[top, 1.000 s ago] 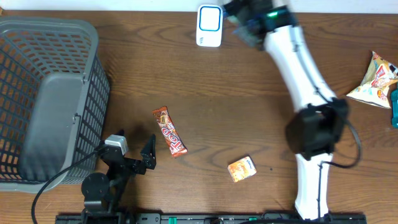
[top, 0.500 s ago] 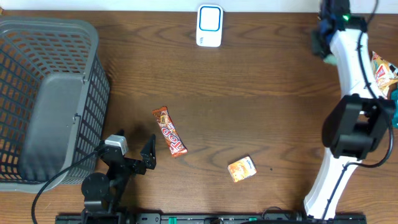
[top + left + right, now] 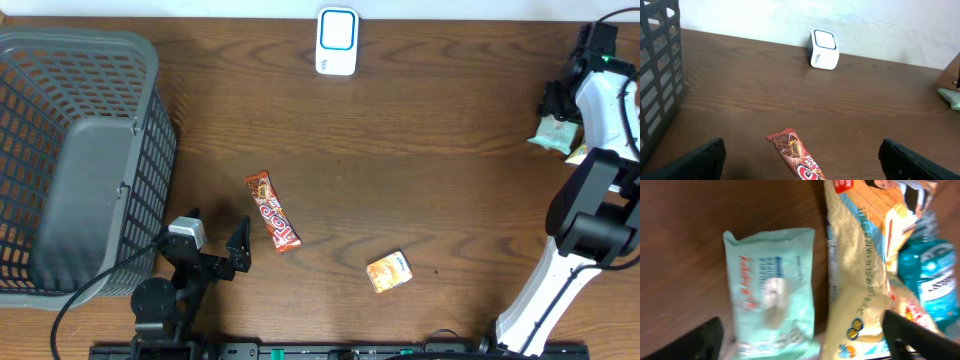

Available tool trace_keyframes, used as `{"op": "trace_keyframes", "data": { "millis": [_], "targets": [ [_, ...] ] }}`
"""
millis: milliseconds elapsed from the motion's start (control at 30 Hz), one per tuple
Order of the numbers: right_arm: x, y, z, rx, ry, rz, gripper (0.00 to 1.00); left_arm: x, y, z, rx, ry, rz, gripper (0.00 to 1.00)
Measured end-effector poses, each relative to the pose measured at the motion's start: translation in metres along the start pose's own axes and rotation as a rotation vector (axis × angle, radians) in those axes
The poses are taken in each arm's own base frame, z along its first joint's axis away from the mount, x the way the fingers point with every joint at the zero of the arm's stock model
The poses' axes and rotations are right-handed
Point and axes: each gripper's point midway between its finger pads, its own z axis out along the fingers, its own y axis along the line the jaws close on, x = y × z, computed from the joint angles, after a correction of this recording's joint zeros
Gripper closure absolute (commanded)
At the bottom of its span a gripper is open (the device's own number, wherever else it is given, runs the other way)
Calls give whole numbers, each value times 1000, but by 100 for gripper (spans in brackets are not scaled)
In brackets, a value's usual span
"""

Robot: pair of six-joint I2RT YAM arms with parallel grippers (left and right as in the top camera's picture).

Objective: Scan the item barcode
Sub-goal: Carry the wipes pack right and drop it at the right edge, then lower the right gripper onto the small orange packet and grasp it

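Dark wood worktop (image 3: 420,180), white wall behind | near edge: left gripper (image 3: 215,230) spread, empty | candy bar (image 3: 273,211) and orange packet (image 3: 389,271) lie mid-worktop, well apart from scanner (image 3: 337,41); likely still unscanned | far right: right gripper (image 3: 802,332) spread, holding nothing, over wipes packet (image 3: 772,290) beside snack bag (image 3: 860,280)

A dark brown wooden table (image 3: 420,150) with long, wavy grain running side to side fills nearly the whole overhead view, and its top looks matt with only a faint sheen. Along its far edge stands a plain white wall (image 3: 790,15), slightly mottled, which meets the tabletop in a straight line. The light is soft and even, leaving only short, weak shadows on the wood.
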Motion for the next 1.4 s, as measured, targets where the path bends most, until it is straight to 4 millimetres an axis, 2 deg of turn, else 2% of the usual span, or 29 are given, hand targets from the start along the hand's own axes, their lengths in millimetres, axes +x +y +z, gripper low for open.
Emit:
{"op": "trace_keyframes", "data": {
  "millis": [67, 167, 233, 267, 333, 367, 433, 500, 567, 633, 733, 767, 900, 1000, 1067, 1133, 1300, 1367, 1400],
  "targets": [
    [-7, 7, -16, -71, -31, 13, 1, 0, 0, 0, 0, 0, 0, 2],
    [-25, 16, -63, -193, -119, 33, 1, 0, 0, 0, 0, 0, 0, 2],
    [-37, 18, -110, -274, -203, 52, 1, 0, 0, 0, 0, 0, 0, 2],
    [-42, 19, -144, -325, -257, 64, 1, 0, 0, 0, 0, 0, 0, 2],
    [-43, 18, -194, -383, -327, 82, 1, 0, 0, 0, 0, 0, 0, 2],
    [-42, 17, -234, -431, -387, 92, 1, 0, 0, 0, 0, 0, 0, 2],
    [-30, 18, -278, -485, -425, 107, 1, 0, 0, 0, 0, 0, 0, 2],
    [-7, 20, -314, -536, -422, 123, 1, 0, 0, 0, 0, 0, 0, 2],
    [17, 23, -338, -582, -391, 146, 1, 0, 0, 0, 0, 0, 0, 2],
    [44, 30, -352, -620, -328, 148, 1, 0, 0, 0, 0, 0, 0, 2],
    [93, 52, -358, -664, -168, 67, 1, 0, 0, 0, 0, 0, 0, 2],
    [100, 57, -358, -670, -142, 44, 1, 0, 0, 0, 0, 0, 0, 2],
    [158, 97, -350, -694, 5, -212, 1, 0, 0, 0, 0, 0, 0, 2],
    [206, 123, -331, -688, 123, -388, 1, 0, 0, 0, 0, 0, 0, 2],
    [235, 138, -314, -675, 194, -474, 8, 0, 0, 0, 0, 0, 0, 2],
    [262, 150, -293, -661, 250, -545, 9, 0, 0, 0, 0, 0, 0, 2],
    [324, 163, -243, -624, 382, -648, 9, 0, 0, 0, 0, 0, 0, 2],
    [342, 167, -230, -644, 423, -657, 17, 0, 0, 0, 0, 0, 0, 2],
    [348, 170, -225, -664, 433, -659, 25, 0, 0, 0, 0, 0, 0, 2]
  ]
}}
